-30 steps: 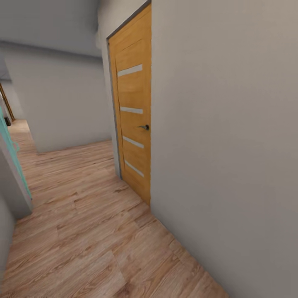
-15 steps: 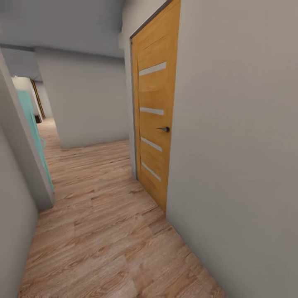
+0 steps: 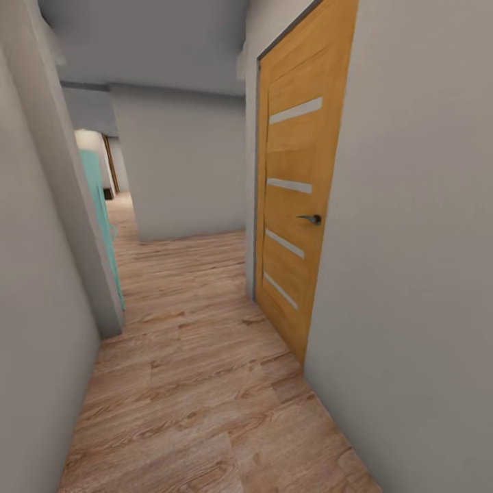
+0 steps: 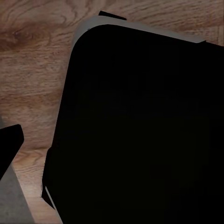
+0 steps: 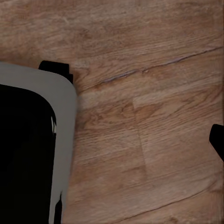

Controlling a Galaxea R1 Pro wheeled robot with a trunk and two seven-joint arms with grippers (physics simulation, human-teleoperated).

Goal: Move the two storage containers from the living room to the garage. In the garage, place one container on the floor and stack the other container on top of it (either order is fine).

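Rolling down hallway: view shifted, wooden door (image 3: 296, 198) now further right; pincers' state cannot tell.

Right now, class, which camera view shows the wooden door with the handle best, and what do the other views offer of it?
The head view: the wooden door stands shut on the hallway's right, its handle clear. The two wrist views look down at wood-plank floor and a dark rounded body; they give nothing of the door.

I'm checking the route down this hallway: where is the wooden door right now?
In the head view the wooden door is shut in the right-hand wall, ahead of the robot, across the wood-plank floor from the teal door on the left.
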